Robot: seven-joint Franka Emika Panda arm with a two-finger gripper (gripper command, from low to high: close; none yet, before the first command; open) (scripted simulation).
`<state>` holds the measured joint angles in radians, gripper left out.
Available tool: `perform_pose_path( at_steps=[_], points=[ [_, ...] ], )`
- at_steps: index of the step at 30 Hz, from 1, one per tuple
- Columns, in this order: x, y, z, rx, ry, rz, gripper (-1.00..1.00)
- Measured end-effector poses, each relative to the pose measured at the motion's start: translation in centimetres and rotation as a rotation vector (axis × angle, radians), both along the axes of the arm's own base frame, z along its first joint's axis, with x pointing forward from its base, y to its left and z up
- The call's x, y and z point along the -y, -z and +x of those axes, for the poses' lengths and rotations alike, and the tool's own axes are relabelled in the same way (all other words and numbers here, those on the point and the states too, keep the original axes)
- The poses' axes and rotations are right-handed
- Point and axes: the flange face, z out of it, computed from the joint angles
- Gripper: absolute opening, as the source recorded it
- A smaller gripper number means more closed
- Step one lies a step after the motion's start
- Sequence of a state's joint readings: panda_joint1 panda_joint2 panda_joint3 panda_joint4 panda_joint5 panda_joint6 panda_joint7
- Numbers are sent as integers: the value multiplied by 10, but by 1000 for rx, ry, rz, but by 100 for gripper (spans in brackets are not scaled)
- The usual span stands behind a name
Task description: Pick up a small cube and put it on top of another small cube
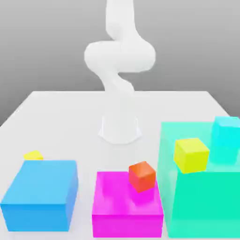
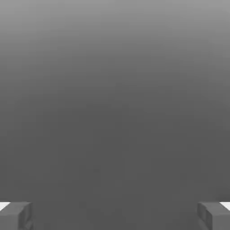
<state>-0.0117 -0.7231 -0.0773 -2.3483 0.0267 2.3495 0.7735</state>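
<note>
Cube, small and yellow (image 1: 33,155), is outside the space between the jaws, toward the exterior view's left. It lies just behind the blue block (image 1: 41,183), which hides its lower part; its contact with the table (image 1: 70,112) cannot be confirmed. The gripper (image 2: 115,215) stands wide, one finger at either side of the hand view, with a plain grey background in the gap and no grip on any cube.

Also outside the jaws is the magenta block (image 1: 126,225), between the blue block and the green block (image 1: 206,201) in the exterior view. The orange-red cube (image 1: 142,176) is seen against the magenta block's top, toward the green block, and sits turned and tilted. Whether it touches the surface cannot be determined.

Farther toward the exterior view's right, likewise clear of the jaws, the second yellow cube (image 1: 191,155) overlaps the top and front edge of the green block; it appears larger than the first, and its contact is likewise uncertain. The cyan cube (image 1: 227,132) is seen at the green block's top, near the picture's edge. Behind all the blocks, the white arm (image 1: 120,56) rises from its base on the pale table and leaves the exterior view at the top.
</note>
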Motion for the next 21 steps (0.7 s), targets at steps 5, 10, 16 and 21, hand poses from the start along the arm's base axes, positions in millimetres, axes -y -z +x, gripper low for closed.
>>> perform_pose_path(
  at_steps=[5,10,16,21],
  points=[
    [81,110,33,-151,119,112,0],
    [147,221,28,-294,256,196,0],
    [207,343,-23,-460,444,261,0],
    [243,422,-98,-590,625,286,0]
  ],
)
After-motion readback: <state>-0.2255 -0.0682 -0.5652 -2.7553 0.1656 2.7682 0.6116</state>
